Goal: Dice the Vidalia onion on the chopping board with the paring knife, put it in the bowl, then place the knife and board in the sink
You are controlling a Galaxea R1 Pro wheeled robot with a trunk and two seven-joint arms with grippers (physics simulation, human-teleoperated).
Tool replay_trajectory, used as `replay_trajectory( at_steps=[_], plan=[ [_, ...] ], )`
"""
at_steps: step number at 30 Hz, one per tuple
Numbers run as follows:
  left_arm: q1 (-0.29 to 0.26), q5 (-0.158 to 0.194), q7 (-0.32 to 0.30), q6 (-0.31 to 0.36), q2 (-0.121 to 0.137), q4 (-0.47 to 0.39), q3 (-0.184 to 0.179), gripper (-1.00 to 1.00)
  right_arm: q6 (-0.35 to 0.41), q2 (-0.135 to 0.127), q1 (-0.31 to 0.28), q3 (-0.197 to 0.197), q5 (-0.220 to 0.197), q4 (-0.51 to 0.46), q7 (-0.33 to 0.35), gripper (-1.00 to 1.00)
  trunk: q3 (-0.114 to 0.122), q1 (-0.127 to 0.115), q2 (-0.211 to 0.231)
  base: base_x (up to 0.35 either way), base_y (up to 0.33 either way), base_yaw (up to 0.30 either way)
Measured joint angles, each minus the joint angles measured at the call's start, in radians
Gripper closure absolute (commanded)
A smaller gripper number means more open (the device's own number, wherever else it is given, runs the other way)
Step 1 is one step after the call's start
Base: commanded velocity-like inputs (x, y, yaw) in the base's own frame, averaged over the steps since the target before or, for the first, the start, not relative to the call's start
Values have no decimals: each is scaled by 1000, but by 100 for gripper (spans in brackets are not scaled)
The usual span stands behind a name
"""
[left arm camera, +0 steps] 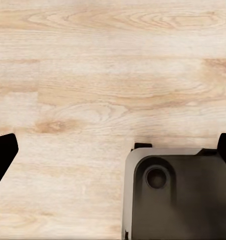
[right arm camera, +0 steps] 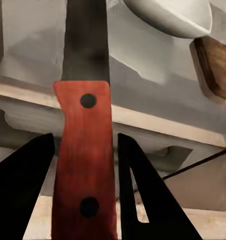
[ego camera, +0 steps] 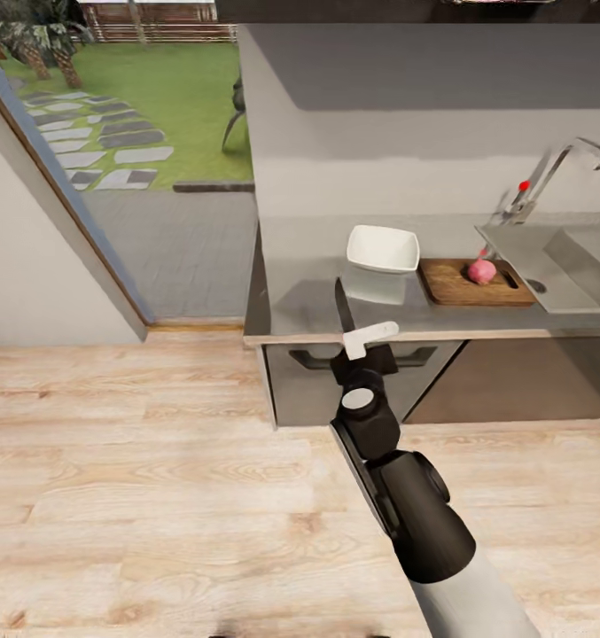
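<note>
- A kitchen with a pale wood-plank floor (ego camera: pixel 140 461), a grey wall and a glass door giving onto a lawn; a glossy dark grey countertop (ego camera: pixel 308 301) runs over grey cabinet fronts.
- The paring knife (right arm camera: pixel 85 150) has a red handle with two dark rivets and a dark grey blade; in the head view the blade (ego camera: pixel 343 310) stands up just past the fingertips, over the countertop's front edge.
- The right gripper (right arm camera: pixel 85 185) has its two black fingers (right arm camera: pixel 143 195) closed in on either side of the handle, holding the knife, with the blade pointing on beyond the fingertips.
- One white square bowl (ego camera: pixel 383 248) sits on the countertop, beyond the blade tip.
- One wooden chopping board (ego camera: pixel 477 282) lies just beside the bowl, towards the sink (ego camera: pixel 570 266), well apart from the fingers.
- One small round onion (ego camera: pixel 481 272), looking pinkish, rests whole on the board.
- One chrome tap with a red knob (ego camera: pixel 524 185) rises behind the basin.
- The left gripper (left arm camera: pixel 113 150) faces the floor, its dark fingertips (left arm camera: pixel 2 150) set wide apart with nothing between them, beside a dark part of the robot's base.
</note>
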Motion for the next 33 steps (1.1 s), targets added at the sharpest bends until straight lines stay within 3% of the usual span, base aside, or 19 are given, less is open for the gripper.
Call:
replay_trajectory(
  at_steps=[3,5,6,8,9,10,12,14,15,17,18,19,21,23,24,26,29,33],
  plan=[
    [0,0,0,0,0,0,0,-100,0,0,-3,0,81,-2,0,100,4,0,0,-227,0,0],
    [0,0,0,0,0,0,0,-100,1,0,-12,-1,181,-2,2,100,4,0,0,-209,0,0],
    [0,0,0,0,0,0,0,-100,1,0,-15,-1,200,-2,3,100,5,0,0,-204,0,0],
    [0,0,0,0,0,1,0,-100,2,0,-35,-1,338,-2,22,100,5,0,0,-198,0,0],
    [0,0,0,0,0,1,0,-100,2,0,-41,-1,366,-2,33,100,5,0,0,-192,0,0],
    [0,0,0,0,0,1,0,-100,2,0,-60,-1,455,-2,88,100,5,0,0,-188,0,0],
    [0,0,0,0,0,1,0,-100,3,0,-94,-3,593,-2,210,100,5,0,0,-180,0,0],
    [0,0,0,0,-1,2,0,-100,1,0,-160,-7,827,-2,442,100,5,0,0,-170,0,0],
    [0,0,0,0,-1,2,0,-100,0,0,-173,-7,860,-1,485,100,5,0,0,-167,0,0],
    [0,0,0,0,-2,2,0,-100,-2,0,-220,-10,984,0,647,100,5,0,0,-163,0,0],
    [0,0,0,0,-2,2,0,-100,-4,-5,-246,-32,1063,0,754,100,5,0,0,-157,-19,0],
    [0,0,0,0,-2,2,0,-100,-8,-16,-258,-62,1106,0,812,100,5,0,0,-150,-54,0],
    [0,0,0,1,-2,2,0,-100,-32,-31,-271,-127,1164,0,894,100,5,0,0,-111,-116,0],
    [0,0,-1,1,-3,4,-1,-100,-73,-38,-277,-158,1207,0,944,100,5,0,0,-38,-244,0],
    [0,-1,-1,2,-16,17,-1,-100,-114,-48,-279,-175,1266,0,1007,100,5,0,0,-12,-296,0],
    [0,-1,-1,2,-28,31,-1,-100,-130,-54,-280,-181,1326,0,1090,100,5,0,0,-5,-310,0],
    [0,-2,-1,2,-32,37,-1,-100,-135,-57,-281,-183,1383,0,1165,100,5,0,0,5,-316,0],
    [0,-3,0,3,-34,39,0,-100,-137,-57,-281,-183,1406,0,1192,100,5,-1,0,131,-281,0]
  ],
)
